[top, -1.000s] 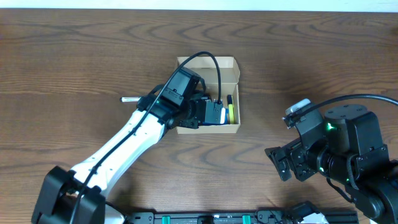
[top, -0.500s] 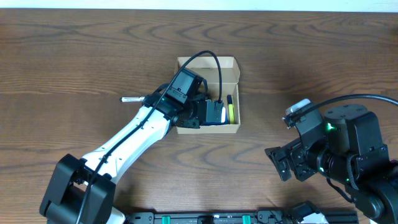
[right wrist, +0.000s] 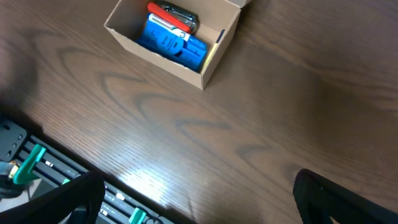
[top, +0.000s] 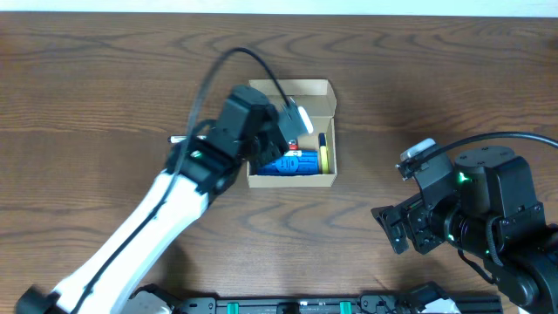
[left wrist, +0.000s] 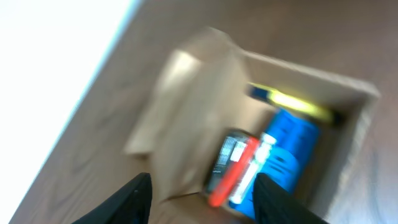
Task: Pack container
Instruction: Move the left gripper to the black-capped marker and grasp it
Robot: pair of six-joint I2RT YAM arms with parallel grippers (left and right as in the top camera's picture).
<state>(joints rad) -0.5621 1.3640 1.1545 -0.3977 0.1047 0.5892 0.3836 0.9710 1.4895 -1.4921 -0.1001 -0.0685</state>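
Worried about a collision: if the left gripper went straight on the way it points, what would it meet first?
Likely the red-and-black item beside the blue item inside the open container; the left gripper aims at it. Blurred view, so depth is unclear.

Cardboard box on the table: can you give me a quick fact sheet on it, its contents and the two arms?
Box: tan cardboard, open at the top
Inside: blue object, red-and-black object, yellow pen along one wall
Left end effector: above the box, fingers apart, empty
Right end effector: off to the side over bare table, wide open, empty
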